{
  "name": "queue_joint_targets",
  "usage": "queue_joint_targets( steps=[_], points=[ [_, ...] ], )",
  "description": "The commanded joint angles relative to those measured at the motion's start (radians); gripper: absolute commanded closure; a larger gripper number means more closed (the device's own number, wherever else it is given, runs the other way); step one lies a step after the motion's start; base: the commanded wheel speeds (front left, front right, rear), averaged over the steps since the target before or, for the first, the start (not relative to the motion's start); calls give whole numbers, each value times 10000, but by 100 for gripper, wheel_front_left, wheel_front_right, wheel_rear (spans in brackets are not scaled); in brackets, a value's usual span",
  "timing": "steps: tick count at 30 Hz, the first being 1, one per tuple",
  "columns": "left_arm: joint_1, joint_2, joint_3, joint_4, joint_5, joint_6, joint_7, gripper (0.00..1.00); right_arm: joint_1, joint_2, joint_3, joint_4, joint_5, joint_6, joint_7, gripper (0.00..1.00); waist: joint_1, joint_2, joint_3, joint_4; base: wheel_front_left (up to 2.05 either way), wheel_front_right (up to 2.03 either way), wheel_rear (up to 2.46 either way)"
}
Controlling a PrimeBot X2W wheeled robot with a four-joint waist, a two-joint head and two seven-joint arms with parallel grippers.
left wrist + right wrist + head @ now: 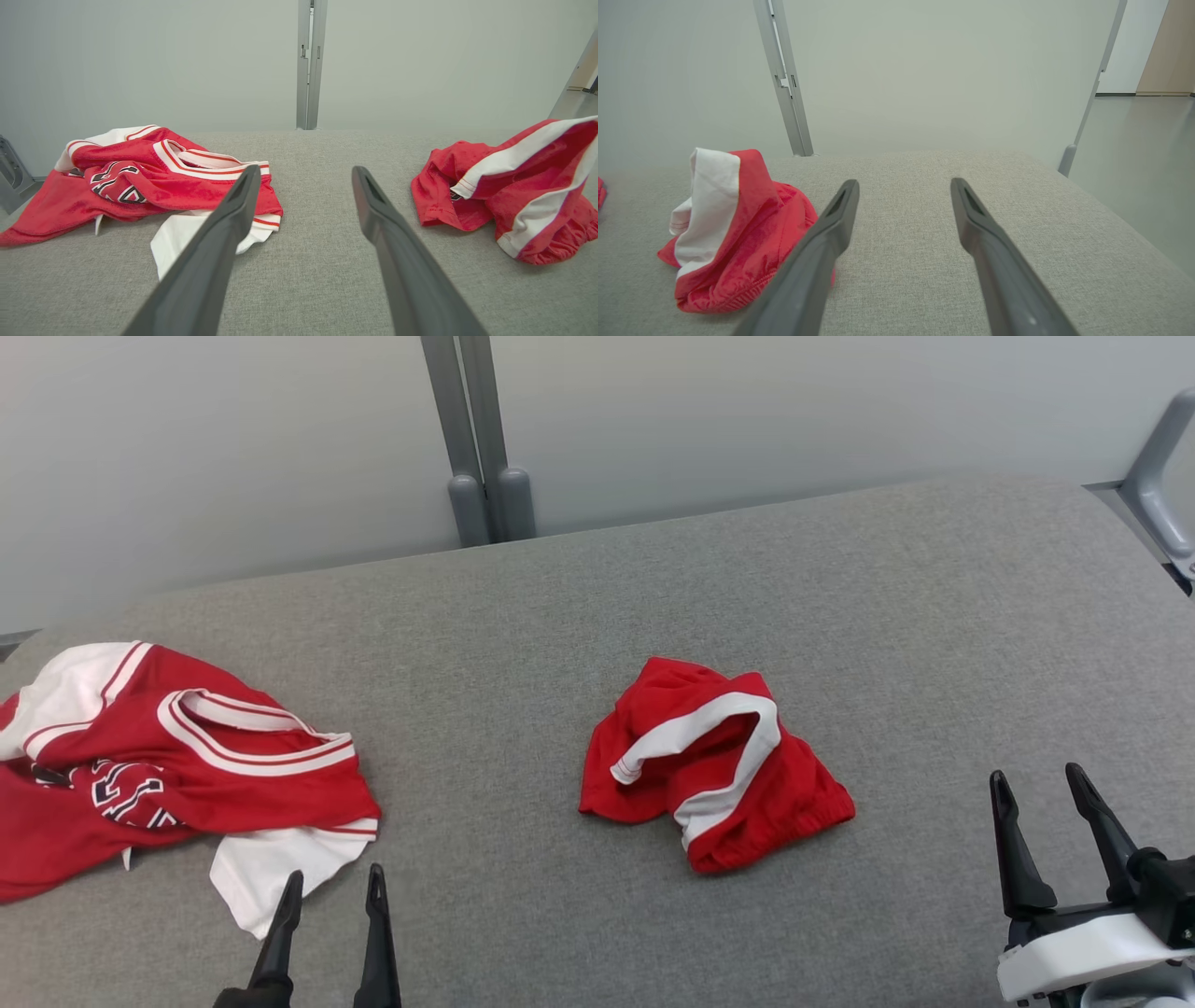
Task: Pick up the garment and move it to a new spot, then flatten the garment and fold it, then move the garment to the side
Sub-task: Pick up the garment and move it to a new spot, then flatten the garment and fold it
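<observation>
**Both pincers open, two red garments on the pad**

My left gripper (335,875) sits at 7 o'clock in the head view, its two dark fingers spread apart with nothing between them. My right gripper (1036,773) sits at 4 o'clock, spread just as wide and holding nothing; both point up toward 12.

The red shorts (714,765) lie crumpled just off the middle of the grey padded table (840,597), toward 4 o'clock from its centre. A broad white stripe loops across their top, and the gathered waistband faces 5 o'clock. From my right gripper they lie at 9 o'clock, well apart from it; from my left gripper they lie at 2 o'clock.

The red jersey (177,765) is heaped at 9 o'clock by the table's left edge, with its white-trimmed neck opening facing up and dark lettering showing on a fold. Its white flap trails toward 5 o'clock, and the tip of one left finger crosses in front of that flap; I cannot tell whether they touch. The two garments lie well apart, with bare pad between them.

Beyond the table's far edge at 12 o'clock stands a pale wall with a grey post (476,448).
</observation>
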Motion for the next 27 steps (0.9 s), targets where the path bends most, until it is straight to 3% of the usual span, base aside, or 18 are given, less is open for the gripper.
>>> queue_joint_targets(
  steps=[1,13,27],
  points=[
    [165,-94,223,-33,168,-118,-4,0,112,-2,-18,-13,-114,4,-33,0,0,-1,-20,93,0,0,0],
    [376,-485,1183,-5,599,-847,-5,0,139,30,35,40,-76,4,-34,0,0,-1,-11,203,0,0,0],
    [293,-554,1349,107,411,-921,-5,0,48,13,118,56,-33,4,-34,0,0,-1,-25,121,0,0,0]
  ],
)
